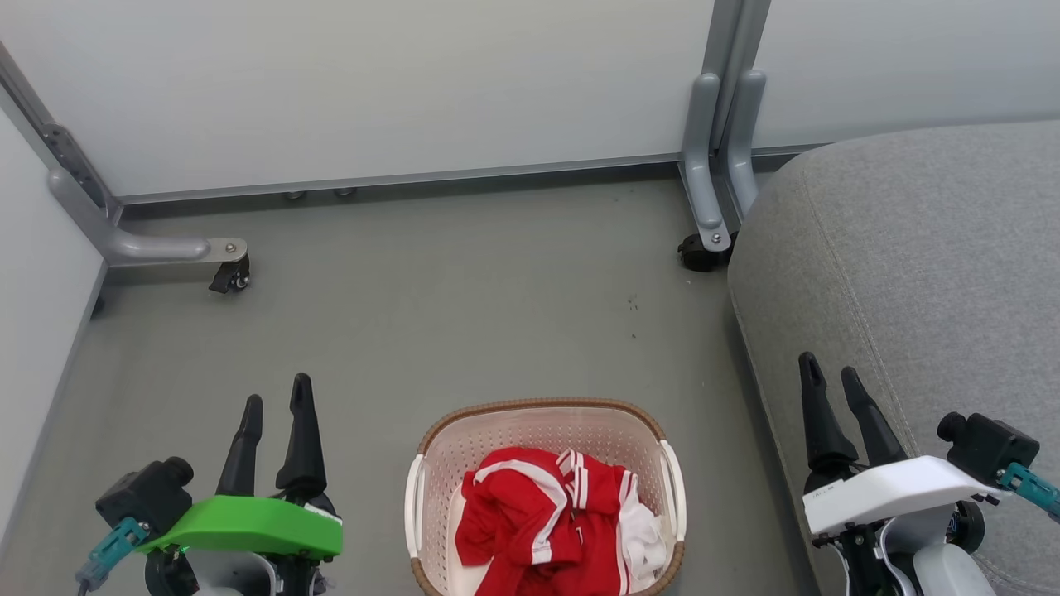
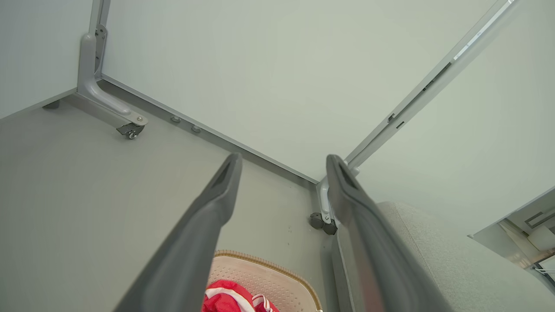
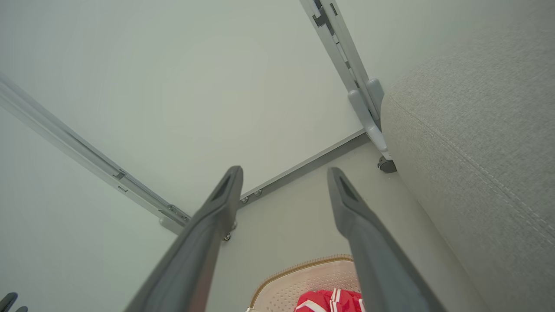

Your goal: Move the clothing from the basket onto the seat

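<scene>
Crumpled red clothing with white stripes lies in the cream perforated basket, which stands on the floor at the bottom centre of the head view. The grey seat fills the right side. My left gripper hovers open to the left of the basket, nothing between its fingers. My right gripper is open over the seat's front edge, right of the basket. In the left wrist view, the basket and clothing peek up between my fingers; the right wrist view shows the basket and clothing too.
Pale partition panels close off the back and left. Their grey feet on castors stand at the back left and beside the seat's far corner. Grey floor stretches between the basket and the panels.
</scene>
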Available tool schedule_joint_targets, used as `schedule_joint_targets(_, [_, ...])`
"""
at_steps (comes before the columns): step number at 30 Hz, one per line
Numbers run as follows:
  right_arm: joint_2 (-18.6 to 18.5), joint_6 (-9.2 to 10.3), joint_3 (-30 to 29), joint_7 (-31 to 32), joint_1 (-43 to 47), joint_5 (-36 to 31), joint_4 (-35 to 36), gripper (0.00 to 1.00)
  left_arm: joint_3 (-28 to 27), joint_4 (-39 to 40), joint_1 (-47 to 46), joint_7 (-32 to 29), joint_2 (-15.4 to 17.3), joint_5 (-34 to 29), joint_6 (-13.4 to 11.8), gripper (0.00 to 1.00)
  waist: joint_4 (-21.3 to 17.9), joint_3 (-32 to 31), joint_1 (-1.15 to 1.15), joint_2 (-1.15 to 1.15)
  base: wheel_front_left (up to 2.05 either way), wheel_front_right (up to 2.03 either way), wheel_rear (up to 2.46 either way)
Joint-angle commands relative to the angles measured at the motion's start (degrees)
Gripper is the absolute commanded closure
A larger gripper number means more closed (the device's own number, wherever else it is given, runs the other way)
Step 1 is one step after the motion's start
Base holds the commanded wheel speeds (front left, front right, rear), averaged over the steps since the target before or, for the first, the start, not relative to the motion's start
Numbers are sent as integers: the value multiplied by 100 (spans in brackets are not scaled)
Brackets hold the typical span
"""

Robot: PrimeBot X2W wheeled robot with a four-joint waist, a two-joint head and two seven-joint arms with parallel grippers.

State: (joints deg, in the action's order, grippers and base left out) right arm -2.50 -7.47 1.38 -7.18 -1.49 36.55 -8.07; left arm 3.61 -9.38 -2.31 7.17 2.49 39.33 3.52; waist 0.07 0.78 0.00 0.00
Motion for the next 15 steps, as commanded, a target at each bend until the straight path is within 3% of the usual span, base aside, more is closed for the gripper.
schedule_joint_targets(1, [-30,-2,38,-63,-17,-183,83,0,12,76,11,66,40,-146,-32,0,5,-2,0,0,0,0,0])
schedule_joint_targets(15, [-37,-3,272,-270,104,-1014,121,0,164,37,136,270,45,-818,100,0,27,-65,0,0,0,0,0])
